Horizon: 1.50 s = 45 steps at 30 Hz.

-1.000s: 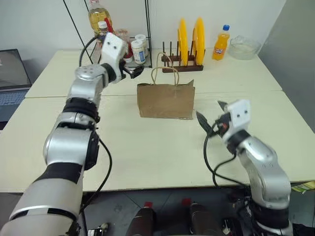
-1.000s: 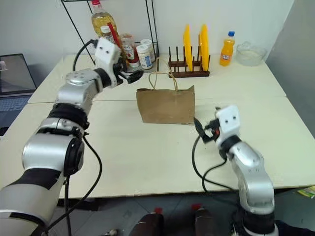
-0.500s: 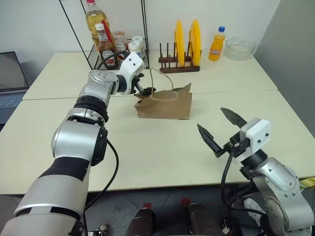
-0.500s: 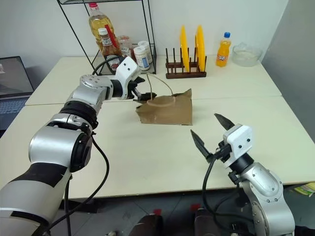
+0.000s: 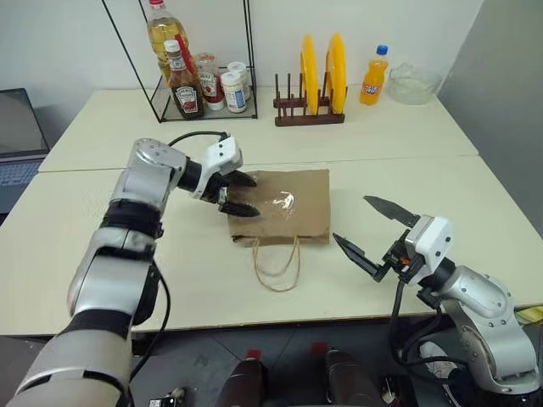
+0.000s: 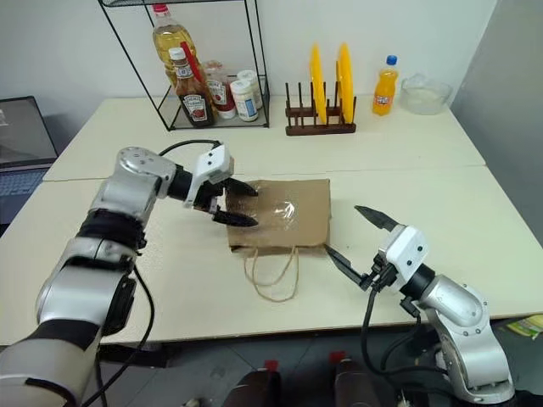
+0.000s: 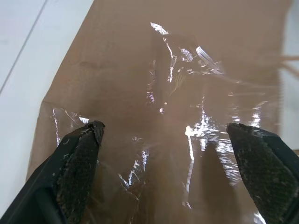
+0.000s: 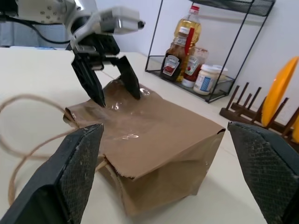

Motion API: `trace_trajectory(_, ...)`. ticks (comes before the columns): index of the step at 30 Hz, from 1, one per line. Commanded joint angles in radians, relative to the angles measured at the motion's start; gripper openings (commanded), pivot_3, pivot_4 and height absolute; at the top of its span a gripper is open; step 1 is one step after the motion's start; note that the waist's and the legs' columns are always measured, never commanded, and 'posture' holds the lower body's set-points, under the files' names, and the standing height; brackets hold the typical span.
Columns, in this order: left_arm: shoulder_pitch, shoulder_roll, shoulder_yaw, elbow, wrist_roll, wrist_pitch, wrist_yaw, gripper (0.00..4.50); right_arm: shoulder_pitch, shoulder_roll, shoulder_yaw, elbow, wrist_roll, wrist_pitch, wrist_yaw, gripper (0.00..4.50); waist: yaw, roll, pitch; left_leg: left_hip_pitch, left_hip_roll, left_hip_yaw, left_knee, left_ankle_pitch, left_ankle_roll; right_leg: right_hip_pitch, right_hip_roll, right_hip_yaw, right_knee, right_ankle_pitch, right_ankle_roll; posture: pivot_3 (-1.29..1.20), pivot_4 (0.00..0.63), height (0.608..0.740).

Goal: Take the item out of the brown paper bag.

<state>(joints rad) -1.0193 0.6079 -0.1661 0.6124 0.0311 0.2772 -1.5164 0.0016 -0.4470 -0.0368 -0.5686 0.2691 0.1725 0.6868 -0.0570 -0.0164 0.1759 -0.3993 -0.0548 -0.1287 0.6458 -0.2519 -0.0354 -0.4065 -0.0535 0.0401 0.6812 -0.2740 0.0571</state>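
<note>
Tipped over since a second ago, the brown paper bag [image 5: 284, 208] lies flat, handles toward 6 o'clock; left gripper [image 5: 240, 194] hovers at its 9 o'clock edge, fingers apart. Right gripper [image 5: 373, 229] waits at 3 o'clock, fingers spread. I cannot tell where the item is

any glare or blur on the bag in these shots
Left wrist view: white glare streaks across the shiny patch on the brown paper bag, with the near fingertips soft. Left eye view: one small bright glint on the bag, otherwise even light. Right wrist view: its own fingertips sharp.
</note>
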Motion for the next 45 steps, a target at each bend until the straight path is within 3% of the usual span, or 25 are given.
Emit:
trace_trajectory(1,0.038,0.068,0.055,-0.286,-0.084,0.053,-0.011,4.5,-0.011,-0.022,0.014,0.013,0.02,-0.052,0.045,4.47,0.001,0.0,0.0,0.0,0.0,0.0,0.0,0.0,0.0,0.0,0.0,0.0,0.0,0.0,0.0,0.0,0.15,0.74)
trace_trajectory(2,0.071,0.096,0.05,-0.337,-0.083,0.014,-0.016,4.5,-0.01,-0.03,0.02,0.027,0.019,-0.062,0.06,4.47,0.001,0.0,0.0,0.0,0.0,0.0,0.0,0.0,0.0,0.0,0.0,0.0,0.0,0.0,0.0,0.0,0.15,0.74)
trace_trajectory(6,0.262,0.245,0.012,-0.372,-0.039,-0.451,-0.066,4.5,-0.016,-0.087,0.052,0.13,0.012,-0.075,0.144,4.47,-0.002,0.003,-0.002,0.003,0.0,0.002,-0.002,0.0,0.0,0.001,-0.001,0.002,0.0,0.0,0.0,0.0,0.15,0.74)
trace_trajectory(10,0.368,0.265,0.007,-0.358,-0.087,-0.597,-0.089,4.5,-0.05,-0.132,0.054,0.216,0.028,-0.091,0.207,4.47,0.008,0.002,-0.001,0.004,0.001,0.002,-0.001,0.0,0.0,0.002,0.0,0.002,0.0,0.0,-0.001,0.0,0.15,0.74)
trace_trajectory(13,0.407,0.211,-0.004,-0.37,-0.109,-0.615,-0.051,4.5,-0.092,-0.156,0.061,0.247,0.039,-0.096,0.255,4.47,0.027,0.001,-0.001,0.001,0.0,0.001,0.001,0.0,0.001,0.002,-0.001,0.0,0.0,0.0,-0.001,0.0,0.15,0.74)
trace_trajectory(19,0.432,0.016,-0.063,-0.322,-0.078,-0.681,0.095,4.5,-0.167,-0.169,0.126,0.293,0.02,-0.127,0.327,4.47,0.029,-0.001,-0.001,0.002,-0.002,0.0,0.002,0.0,0.001,0.004,-0.002,0.0,-0.001,0.0,0.0,0.0,0.15,0.74)
trace_trajectory(24,0.43,-0.036,-0.104,-0.309,-0.076,-0.674,0.125,4.5,-0.166,-0.18,0.152,0.299,0.008,-0.145,0.349,4.47,0.021,-0.001,-0.001,0.002,-0.001,0.0,0.0,0.0,0.001,0.002,-0.001,0.0,0.0,0.0,0.0,0.0,0.15,0.74)
trace_trajectory(27,0.409,-0.063,-0.087,-0.3,-0.107,-0.599,0.158,3.93,-0.167,-0.189,0.169,0.303,-0.014,-0.174,0.362,4.5,0.023,-0.001,-0.001,0.002,-0.001,0.0,0.001,0.0,0.001,0.002,-0.001,0.0,0.0,0.0,0.0,0.0,0.15,0.74)
trace_trajectory(30,0.373,-0.083,-0.043,-0.318,-0.165,-0.459,0.2,3.0,-0.168,-0.209,0.221,0.336,-0.098,-0.275,0.388,4.5,0.024,-0.001,-0.001,0.001,-0.002,-0.001,0.001,0.0,0.001,0.002,-0.001,0.0,0.0,0.0,0.0,0.0,0.15,0.74)
trace_trajectory(36,0.319,-0.11,0.017,-0.349,-0.24,-0.192,0.296,1.25,-0.239,-0.216,0.314,0.511,-0.267,-0.592,0.392,4.5,0.023,-0.001,-0.001,0.002,-0.002,0.0,0.001,0.0,0.001,0.002,-0.001,0.0,0.0,0.0,0.0,0.0,0.15,0.74)
trace_trajectory(40,0.284,-0.131,0.047,-0.353,-0.27,-0.088,0.353,0.02,-0.311,-0.197,0.361,0.652,-0.4,-0.849,0.32,4.5,0.023,-0.001,-0.001,0.002,-0.002,0.0,0.001,0.001,-0.001,0.002,-0.001,0.0,0.0,0.0,0.0,0.0,0.15,0.74)
trace_trajectory(45,0.256,-0.149,0.076,-0.349,-0.292,0.004,0.42,0.02,-0.41,-0.157,0.395,0.816,-0.561,-1.114,0.178,4.5,0.023,-0.001,-0.001,0.002,-0.002,0.0,0.001,0.003,-0.003,0.002,-0.001,0.0,0.0,0.0,0.0,0.0,0.15,0.74)
